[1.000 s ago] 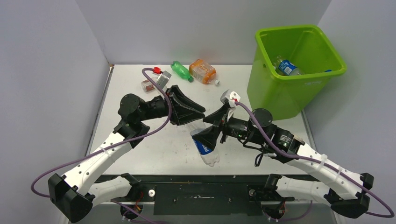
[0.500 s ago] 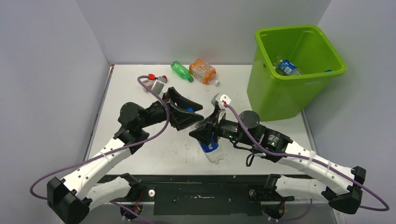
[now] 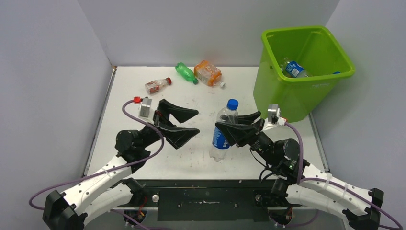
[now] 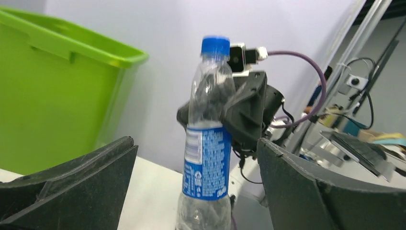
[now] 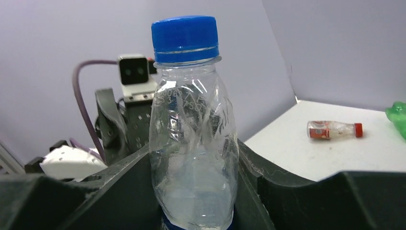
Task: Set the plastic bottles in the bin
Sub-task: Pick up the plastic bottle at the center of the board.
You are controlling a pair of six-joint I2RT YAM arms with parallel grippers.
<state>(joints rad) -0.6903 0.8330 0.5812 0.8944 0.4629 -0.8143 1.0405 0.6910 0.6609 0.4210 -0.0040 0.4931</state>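
"Blue-label bottle (image 3: 218, 143) — who has it?"
"The right gripper (image 3: 229, 127), clamped round its middle. It stands upright, cap up, over mid-table and well short of the bin (image 3: 282, 96)."
"And the left gripper (image 3: 197, 121)?"
"Jaws wide apart, off to the bottle's left, touching nothing."
"How should the carry go?"
"I'd keep the base clear of the table (image 3: 191, 155). Then swing right and rise above the rolled rim before letting go over the open bin, where other bottles (image 3: 293, 68) already lie. The thin wall may buckle, so keep the squeeze steady."
"What changed over the last second?"
"The bottle was held tilted high over the table, the left gripper closed on its top end, the right one open. Since then the right has closed, the left has let go and backed away — and the bottle has come upright. The red-capped bottle (image 3: 157, 85), partly hidden by the left arm then, now shows whole."
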